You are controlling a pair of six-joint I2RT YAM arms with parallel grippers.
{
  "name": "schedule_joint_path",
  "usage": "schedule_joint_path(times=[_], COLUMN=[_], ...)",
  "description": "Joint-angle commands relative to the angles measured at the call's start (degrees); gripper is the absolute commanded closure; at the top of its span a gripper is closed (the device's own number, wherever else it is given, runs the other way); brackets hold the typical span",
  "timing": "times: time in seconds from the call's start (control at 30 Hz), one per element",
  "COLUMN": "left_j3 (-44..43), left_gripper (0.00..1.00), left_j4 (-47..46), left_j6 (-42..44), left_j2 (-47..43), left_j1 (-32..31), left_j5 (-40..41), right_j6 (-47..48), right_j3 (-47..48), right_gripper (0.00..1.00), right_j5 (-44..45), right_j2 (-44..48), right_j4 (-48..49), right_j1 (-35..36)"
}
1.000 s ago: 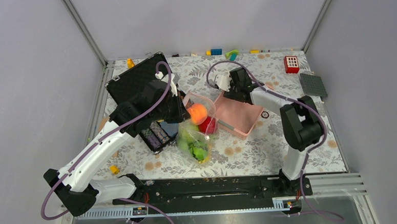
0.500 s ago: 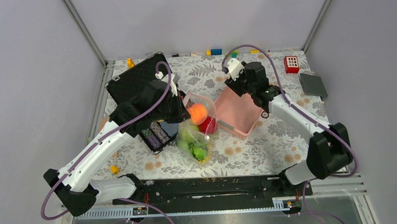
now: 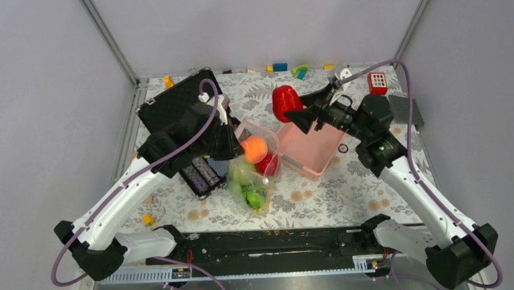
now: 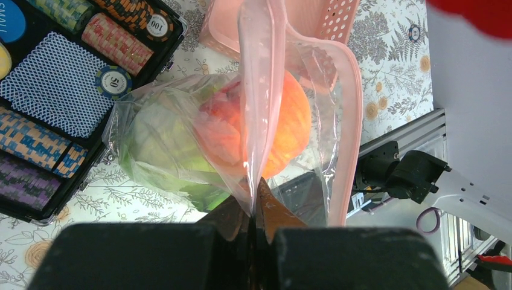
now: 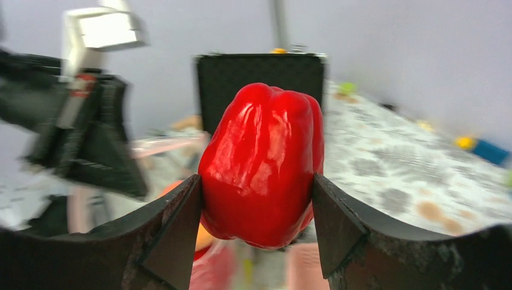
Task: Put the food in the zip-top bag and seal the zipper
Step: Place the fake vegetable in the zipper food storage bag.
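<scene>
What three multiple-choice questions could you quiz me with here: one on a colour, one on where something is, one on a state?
1. What colour is the round fruit at the held end of the zip-top bag?
A. orange
B. blue
C. purple

2. Where is the red bell pepper?
A. inside the zip-top bag
B. in the right gripper
C. in the left gripper

3. The left gripper is:
A. wide open
B. shut on the zip-top bag's edge
C. out of view

Answers:
1 A, the round fruit shows orange through the clear plastic.
2 B, the right wrist view shows both fingers pressed against the pepper's sides.
3 B, the left wrist view shows the plastic pinched between the closed tips.
</scene>
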State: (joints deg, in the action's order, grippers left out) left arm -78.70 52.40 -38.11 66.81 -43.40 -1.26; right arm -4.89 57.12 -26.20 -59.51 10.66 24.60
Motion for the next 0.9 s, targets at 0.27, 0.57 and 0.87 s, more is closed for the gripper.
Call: schedule_joint_path(times=[0.27, 0.57, 0.87], left_j3=[-4.13, -4.34, -4.39], left_gripper=[1.0, 1.0, 1.0], left_j4=[-2.65, -2.73, -2.7], left_j6=[-1.27, -1.68, -2.16], left_j2=[0.42, 0.63, 0.52], left_j1=[-0.12, -0.12, -0.18], left_j5=[1.04, 1.04, 0.44], right_j6=[-18.74, -17.99, -11.02], right_j3=[-5.42, -7.96, -3.56], right_gripper=[0.86, 0.89, 0.9], right_j5=[-13.09, -7.39, -1.63], right_j2=[2.68, 0.79, -2.24], right_j4=[14.97, 6.12, -9.76], right_j1=[10.41, 16.22, 20.47])
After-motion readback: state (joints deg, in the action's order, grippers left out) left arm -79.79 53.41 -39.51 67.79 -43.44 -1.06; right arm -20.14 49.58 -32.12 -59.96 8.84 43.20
